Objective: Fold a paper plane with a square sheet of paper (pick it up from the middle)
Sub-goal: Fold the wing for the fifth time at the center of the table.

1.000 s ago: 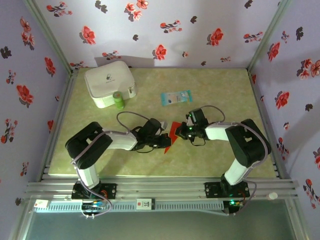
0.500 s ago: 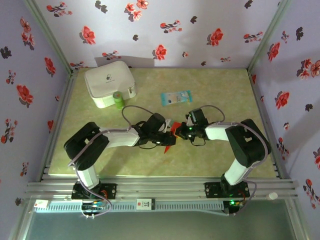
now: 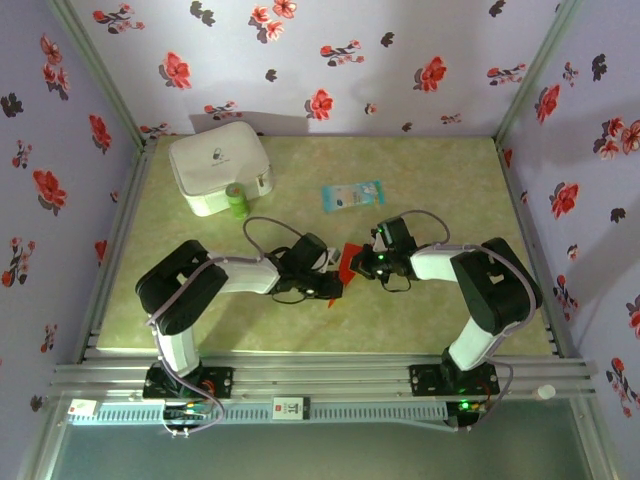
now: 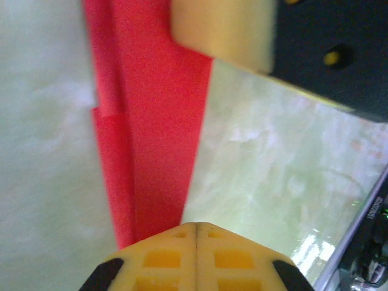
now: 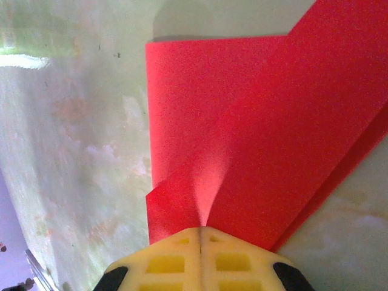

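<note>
Left arm reaches farther right than one second ago; left end effector (image 4: 195, 227) now closer to right end effector (image 5: 200, 229). Since half-second mark, left wrist eases back slightly. Less of square sheet of paper (image 3: 346, 262) shows from above. Left cable loop shifts right.

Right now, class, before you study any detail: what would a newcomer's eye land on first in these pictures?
The red paper at the table's middle, with the shut left pincer and right pincer closing in on it from either side, the right pinching it. Behind, a white case sits at the far left and a blue packet lies just beyond the paper.
</note>
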You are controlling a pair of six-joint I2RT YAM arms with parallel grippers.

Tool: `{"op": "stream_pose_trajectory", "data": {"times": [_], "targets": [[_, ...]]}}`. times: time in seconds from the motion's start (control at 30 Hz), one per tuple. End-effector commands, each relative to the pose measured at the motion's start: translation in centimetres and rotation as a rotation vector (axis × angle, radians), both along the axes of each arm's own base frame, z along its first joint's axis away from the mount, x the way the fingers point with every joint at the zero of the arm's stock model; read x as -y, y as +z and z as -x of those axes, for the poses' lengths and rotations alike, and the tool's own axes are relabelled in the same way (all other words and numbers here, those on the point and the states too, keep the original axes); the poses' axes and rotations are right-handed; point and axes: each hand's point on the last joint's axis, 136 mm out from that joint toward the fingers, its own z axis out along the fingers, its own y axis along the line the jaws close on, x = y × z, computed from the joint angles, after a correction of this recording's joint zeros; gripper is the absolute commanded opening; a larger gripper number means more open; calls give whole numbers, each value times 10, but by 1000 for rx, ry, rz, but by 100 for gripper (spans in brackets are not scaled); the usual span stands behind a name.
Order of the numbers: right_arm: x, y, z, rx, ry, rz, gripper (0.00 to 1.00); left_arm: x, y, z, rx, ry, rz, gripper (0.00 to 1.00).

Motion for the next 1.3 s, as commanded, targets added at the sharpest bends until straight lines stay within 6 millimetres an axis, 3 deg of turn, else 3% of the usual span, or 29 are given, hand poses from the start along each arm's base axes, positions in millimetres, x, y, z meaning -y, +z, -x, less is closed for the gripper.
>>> {"op": "stream_pose_trajectory", "data": {"times": [0.0,0.2,0.37,0.57,0.7,0.9,1.27], "targets": [[27,-36,16,-88,-25,160,0,-14,-19,6,-15,-9,-49,5],[30,-38,17,-93,-21,175,0,-27,-26,13,-30,8,-76,5],[32,-38,17,-95,-24,178,0,-31,-20,17,-32,16,-66,5],[31,-36,15,-91,-25,174,0,-10,21,4,31,1,47,6],[31,-36,15,-92,-26,172,0,4,33,-7,65,-2,87,7],[31,-37,16,-95,-27,172,0,16,16,-17,37,-22,65,8],[33,-39,18,-99,-25,182,0,-20,-29,-4,-30,21,-54,6]]}}
